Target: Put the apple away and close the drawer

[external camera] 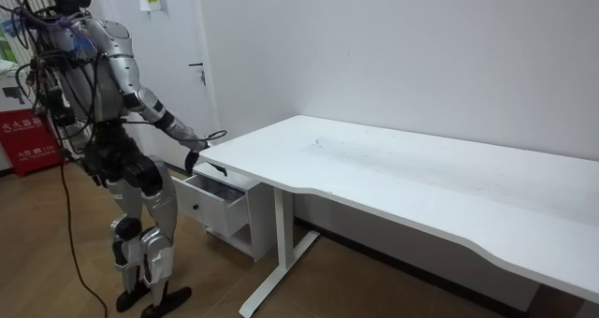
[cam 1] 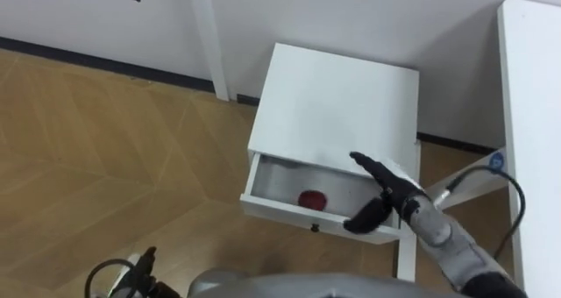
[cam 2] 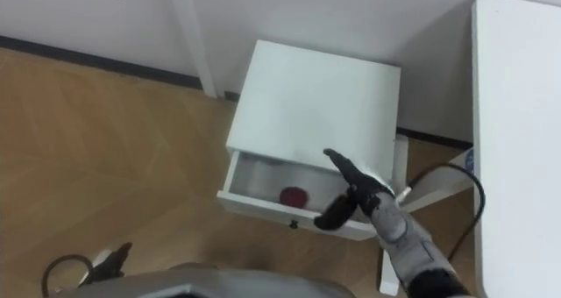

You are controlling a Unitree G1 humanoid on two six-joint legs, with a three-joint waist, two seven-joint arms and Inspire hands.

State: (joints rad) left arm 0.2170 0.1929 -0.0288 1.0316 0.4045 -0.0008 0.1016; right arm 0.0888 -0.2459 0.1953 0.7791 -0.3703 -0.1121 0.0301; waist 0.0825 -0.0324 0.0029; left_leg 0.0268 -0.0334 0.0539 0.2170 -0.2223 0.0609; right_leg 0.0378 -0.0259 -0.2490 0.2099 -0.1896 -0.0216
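Note:
A red apple point(cam 1: 313, 198) point(cam 2: 294, 195) lies inside the open top drawer point(cam 1: 289, 213) point(cam 2: 263, 209) of a small white cabinet point(cam 1: 337, 105) point(cam 2: 316, 96) point(external camera: 217, 209). My right hand point(cam 1: 379, 197) point(cam 2: 352, 191) point(external camera: 198, 154) hovers open over the drawer's right end, fingers stretched toward the cabinet top and thumb hanging down by the drawer front. It holds nothing. A small dark knob point(cam 1: 315, 229) sits on the drawer front. In the room view I stand facing the cabinet beside the desk.
A large white desk point(cam 1: 535, 114) point(cam 2: 517, 114) point(external camera: 393, 173) runs along my right, its leg point(cam 1: 469, 182) close beside the cabinet. White wall and a dark skirting line lie behind. Wooden floor point(cam 1: 105, 158) stretches to the left.

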